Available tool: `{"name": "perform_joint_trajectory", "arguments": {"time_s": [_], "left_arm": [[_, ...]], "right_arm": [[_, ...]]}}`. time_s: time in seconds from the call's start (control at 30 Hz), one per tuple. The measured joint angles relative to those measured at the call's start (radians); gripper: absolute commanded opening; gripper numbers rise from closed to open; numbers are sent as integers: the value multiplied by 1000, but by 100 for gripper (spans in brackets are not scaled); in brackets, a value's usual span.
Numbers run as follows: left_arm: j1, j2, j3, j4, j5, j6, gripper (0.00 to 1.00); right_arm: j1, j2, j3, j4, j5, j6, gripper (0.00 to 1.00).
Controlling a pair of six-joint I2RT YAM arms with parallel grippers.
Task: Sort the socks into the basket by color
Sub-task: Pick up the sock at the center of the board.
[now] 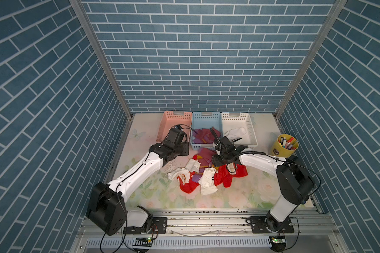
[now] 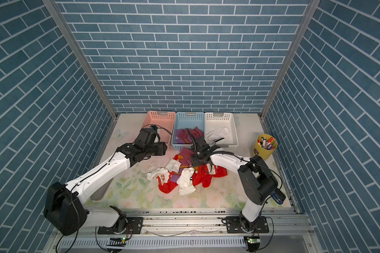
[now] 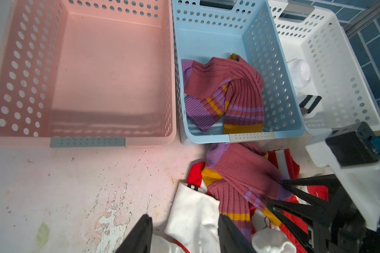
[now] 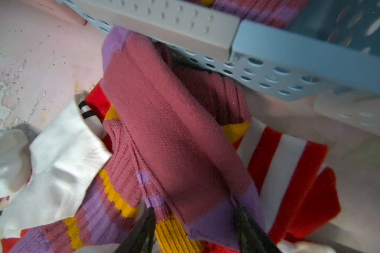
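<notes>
Evidently the sorting is only partway through. The blue basket [image 1: 206, 119] holds several maroon socks [image 3: 224, 87]. The white basket [image 1: 248, 124] just beside it holds one white sock [image 1: 236, 131]. The pink basket [image 1: 169, 122], on the blue basket's other side, is bare and is presumably meant for the red ones. The rest of the socks [image 1: 206, 177] lie in a mixed heap on the surface [image 1: 154, 197], on the robot's side of the blue basket, where either arm can reach them.

One maroon sock [image 4: 173, 131] tops the heap, its purple tip reaching the foot of the blue basket's near wall. The right gripper [image 4: 194, 210] sits low over the sock's other end. Its jaws are apart, with the purple-and-yellow fabric between them. I judge a grasp is about to be made, since the sock lies slack rather than pinched. Taking it by that end makes sense, because the blue basket is straight ahead and the sock could trail in over the low wall.

The left gripper [image 3: 184, 216] hovers off toward the pink side of the blue basket, jaws apart and empty, above a striped-cuff white sock [image 3: 193, 210]. It probably holds off there so the arms do not cross. Red striped socks [image 4: 263, 153] lie under the maroon sock, so a lift may drag them along.
</notes>
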State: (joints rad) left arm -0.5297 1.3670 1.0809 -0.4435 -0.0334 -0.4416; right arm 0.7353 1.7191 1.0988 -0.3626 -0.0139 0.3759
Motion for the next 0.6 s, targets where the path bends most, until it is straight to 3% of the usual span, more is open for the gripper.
{"name": "perform_joint_trajectory", "arguments": {"time_s": [0.33,0.6], "left_arm": [[0,-16,-25,-3,0,-12,55],[0,-23,-28,-7,0,-15,55]], "right_arm": [[5,20,4,-18,31,-9,37],[5,20,4,-20,37,-14,0]]}}
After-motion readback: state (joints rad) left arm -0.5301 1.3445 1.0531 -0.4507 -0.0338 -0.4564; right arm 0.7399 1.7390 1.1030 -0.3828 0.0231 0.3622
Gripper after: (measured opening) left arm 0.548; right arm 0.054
